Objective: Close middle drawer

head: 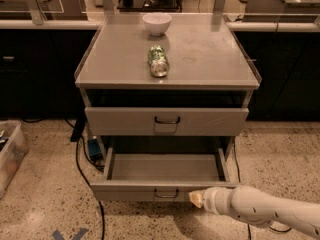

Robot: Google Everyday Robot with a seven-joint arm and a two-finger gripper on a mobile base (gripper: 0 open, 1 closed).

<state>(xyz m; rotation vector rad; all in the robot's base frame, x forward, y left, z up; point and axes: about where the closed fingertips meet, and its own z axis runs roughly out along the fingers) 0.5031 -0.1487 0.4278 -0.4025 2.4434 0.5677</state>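
– Gripper point(196, 198) first: where is it sitting?

– It is sitting low at the front of the table point(210, 59), its pale tip pressing against the front panel of the middle drawer point(165, 170). The white arm point(270, 211) is reaching in behind it from the lower right.

– Is it released or clenched?

– I cannot tell; only a blunt yellowish end is showing, and it is grasping nothing that I can see.

– And the middle drawer itself?

– It is standing pulled well out, directly above and to the left of the gripper, with its bare grey floor showing. Its small dark loop handle point(166, 194) is lying just to the left of the gripper, near it but apart.

– What is lying higher up?

– The upper drawer point(125, 121) is sitting above the gripper, nearly shut, its own dark handle point(167, 120) facing forward. Further up, a green can point(159, 62) is lying on its side on the table, and a white bowl point(157, 23) is standing upright beyond it, well apart from the gripper.

– Anything on the floor?

– A black cable point(80, 159) is trailing down the floor to the gripper's left, and a clear plastic bin point(10, 154) is standing far left. A blue tape mark point(70, 234) is showing at the lower left.
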